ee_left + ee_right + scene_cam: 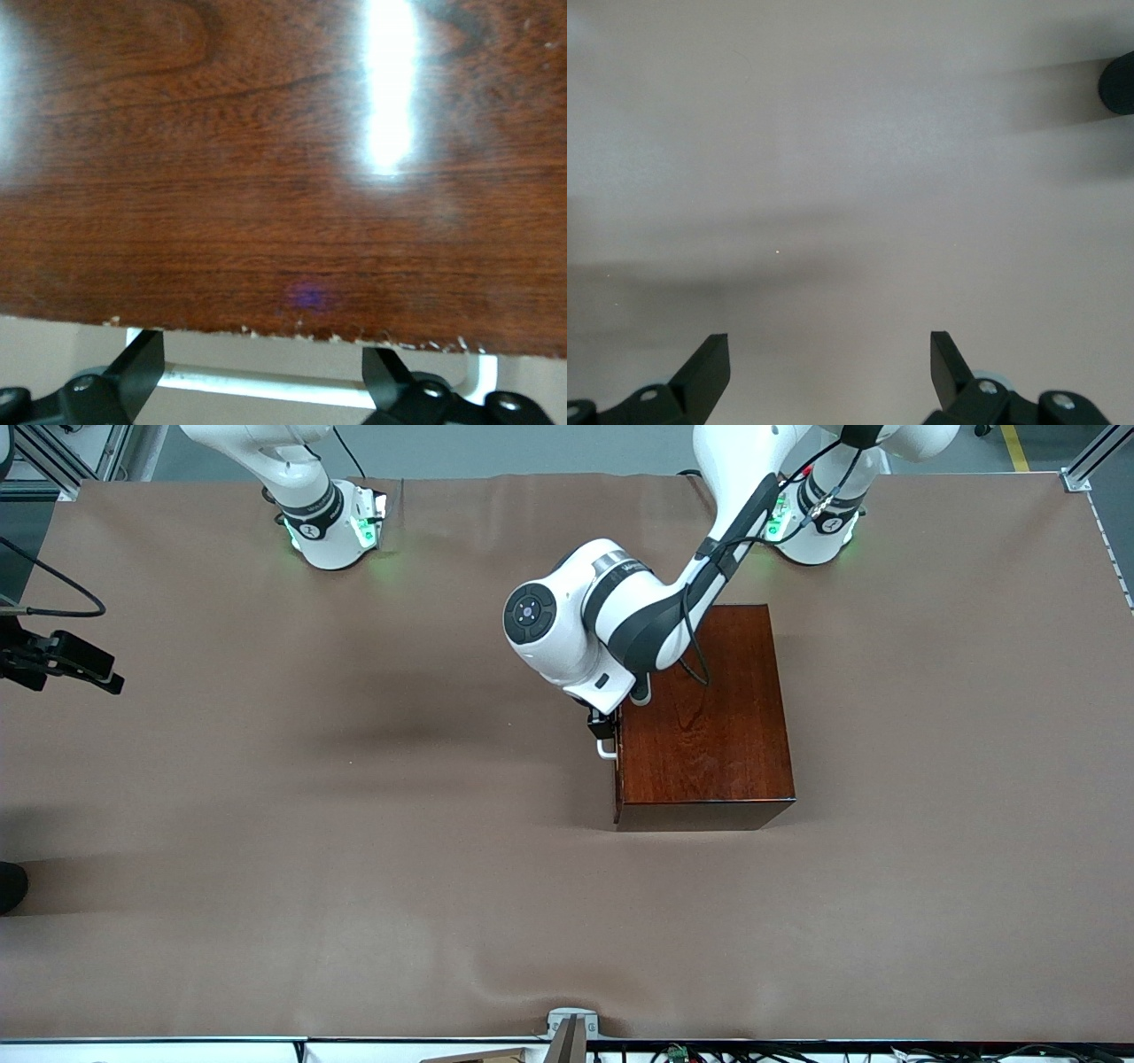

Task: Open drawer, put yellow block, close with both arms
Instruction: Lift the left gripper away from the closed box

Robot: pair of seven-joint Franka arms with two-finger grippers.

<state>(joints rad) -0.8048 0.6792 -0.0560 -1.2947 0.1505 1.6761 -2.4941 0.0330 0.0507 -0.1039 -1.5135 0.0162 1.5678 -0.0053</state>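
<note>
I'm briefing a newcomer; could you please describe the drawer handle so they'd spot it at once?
Find the glossy mahogany box on the brown table. On its face toward the right arm's end sits the white bar handle, straddled by the left gripper.

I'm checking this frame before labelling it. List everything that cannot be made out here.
- Yellow block: in no view, so where it is cannot be told.
- Drawer front and inside: front and left wrist views look down on the wooden box, showing only its top and near side.
- White handle: partly hidden by the fingers in the left wrist view; whether the open left gripper touches it is unclear.
- Right arm: cut by the front view's edge between its base and the open right gripper.
</note>
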